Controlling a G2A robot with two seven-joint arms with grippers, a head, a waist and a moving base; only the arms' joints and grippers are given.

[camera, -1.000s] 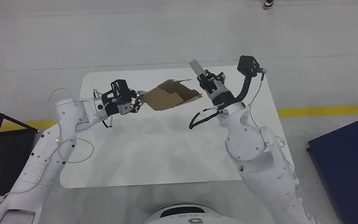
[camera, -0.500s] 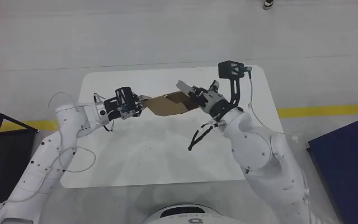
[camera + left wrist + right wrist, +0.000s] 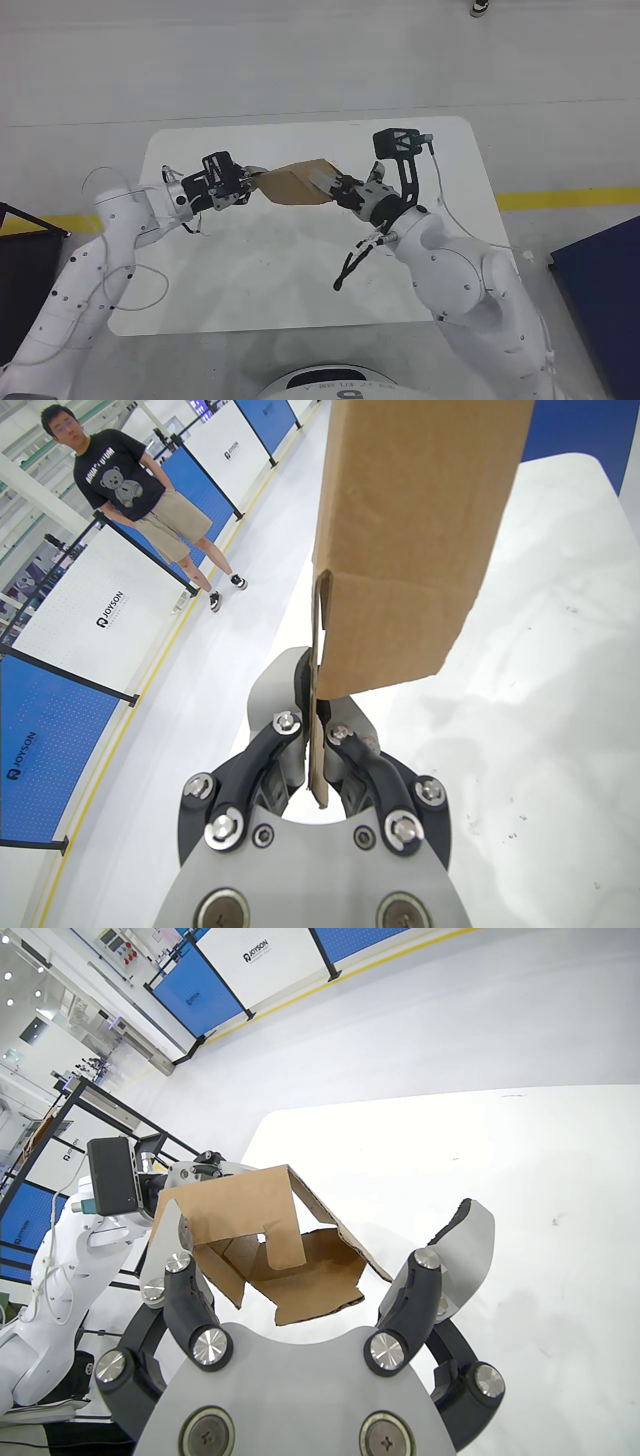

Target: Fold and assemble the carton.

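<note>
- White rectangular worktop with rounded corners (image 3: 250, 285): set on a pale grey glossy floor (image 3: 300, 60). Small dark specks are seen on its surface.
- Yellow floor line (image 3: 570, 198): laid past the worktop's right end and again past its left.
- Dark blue panel (image 3: 605, 290): placed on the floor well right of the worktop.
- Blue and white barrier panels on black feet (image 3: 50, 720): ranged along the floor beyond the worktop.
- Black metal frame (image 3: 115, 1103): stood near one such panel.

A white desk (image 3: 250, 280) (rounded corners) stands on a pale grey floor (image 3: 300, 60) crossed by a yellow line (image 3: 570, 198), blue barrier panels (image 3: 200, 998) beyond.
</note>
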